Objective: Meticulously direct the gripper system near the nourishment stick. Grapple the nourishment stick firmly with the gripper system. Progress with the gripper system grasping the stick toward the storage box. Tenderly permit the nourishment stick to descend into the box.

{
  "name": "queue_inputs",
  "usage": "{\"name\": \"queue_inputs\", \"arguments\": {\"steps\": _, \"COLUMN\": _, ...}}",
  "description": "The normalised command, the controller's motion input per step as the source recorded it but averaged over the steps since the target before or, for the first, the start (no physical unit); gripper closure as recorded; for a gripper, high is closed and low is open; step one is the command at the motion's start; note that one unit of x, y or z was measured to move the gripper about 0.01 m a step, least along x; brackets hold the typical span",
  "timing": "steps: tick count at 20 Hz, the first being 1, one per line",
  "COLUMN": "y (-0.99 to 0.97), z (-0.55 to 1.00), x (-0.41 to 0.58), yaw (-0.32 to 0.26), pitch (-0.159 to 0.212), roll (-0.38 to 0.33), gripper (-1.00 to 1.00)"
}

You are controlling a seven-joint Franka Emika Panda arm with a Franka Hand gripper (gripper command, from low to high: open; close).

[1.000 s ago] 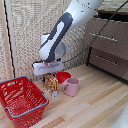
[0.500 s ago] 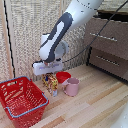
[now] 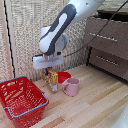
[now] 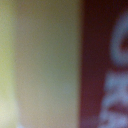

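Note:
The nourishment stick [image 3: 51,80], a yellow-orange packet with red-brown print, hangs upright in my gripper, a little above the wooden floor. My gripper [image 3: 49,70] hangs straight down over it, the white head just above and the fingers at the packet's top end. The fingers have closed on it. In the wrist view the packet [image 4: 45,60] fills the frame as a blur of pale yellow and dark red print. The storage box [image 3: 20,100], a red lattice basket with a blue-grey rim, sits on the floor at the exterior view's left, apart from the packet.
A small red bowl [image 3: 63,76] sits right behind the packet and a pink mug [image 3: 71,87] stands right beside it on the exterior view's right. A brown wooden drawer cabinet [image 3: 107,45] stands at the right. A woven screen wall is behind.

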Motion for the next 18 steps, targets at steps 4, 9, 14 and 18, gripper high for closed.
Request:
{"name": "queue_inputs", "arguments": {"steps": 4, "y": 0.01, "z": 1.00, "x": 0.169, "yaw": 0.047, "pitch": 0.088, "roll": 0.000, "gripper": 1.00}}
{"name": "queue_inputs", "arguments": {"steps": 9, "y": 0.24, "z": 1.00, "x": 0.142, "yaw": 0.044, "pitch": 0.092, "roll": 0.000, "gripper": 1.00}}
{"name": "queue_inputs", "arguments": {"steps": 14, "y": 0.51, "z": 0.99, "x": 0.034, "yaw": 0.015, "pitch": 0.060, "roll": 0.014, "gripper": 1.00}}
{"name": "queue_inputs", "arguments": {"steps": 18, "y": 0.71, "z": 0.84, "x": 0.000, "yaw": 0.000, "pitch": 0.023, "roll": 0.039, "gripper": 1.00}}
